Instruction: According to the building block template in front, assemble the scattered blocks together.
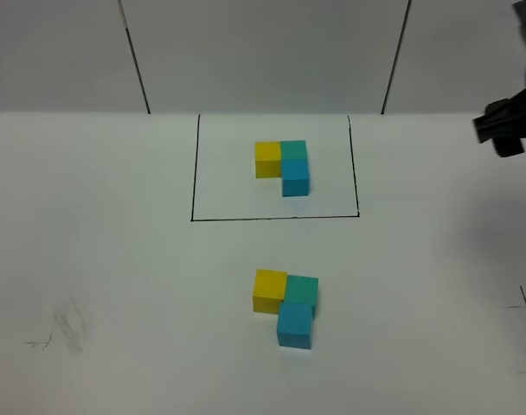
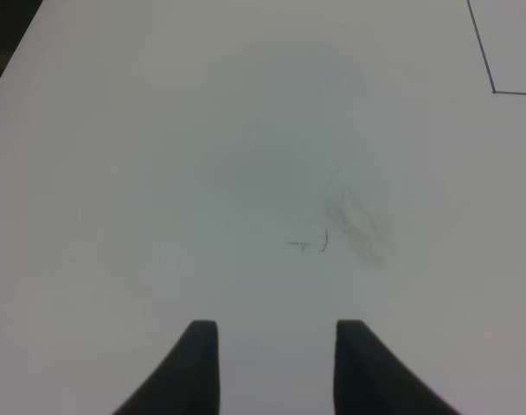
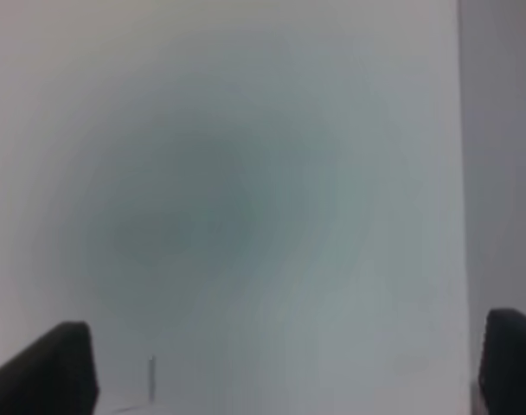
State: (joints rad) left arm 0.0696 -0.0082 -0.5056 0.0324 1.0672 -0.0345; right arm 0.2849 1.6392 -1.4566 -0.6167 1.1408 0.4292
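Observation:
The template point(image 1: 283, 166) is a yellow, teal-green and sky-blue L of cubes inside a thin black rectangle at the back middle. In front of it, unframed, a yellow cube point(image 1: 269, 290), a teal-green cube point(image 1: 302, 290) and a sky-blue cube point(image 1: 295, 325) sit pressed together in the same L shape. My right gripper point(image 1: 503, 131) is at the far right edge, well away from the cubes; its wrist view shows wide-apart fingers point(image 3: 60, 363) over bare table. My left gripper point(image 2: 276, 367) is open and empty over bare table; it is out of the exterior view.
The white table point(image 1: 116, 259) carries faint pencil smudges at the front left point(image 1: 68, 327), also in the left wrist view point(image 2: 358, 226). A corner of the black frame point(image 2: 493, 90) shows there. A small mark point(image 1: 518, 303) sits at the right. A grey panelled wall point(image 1: 263, 52) stands behind.

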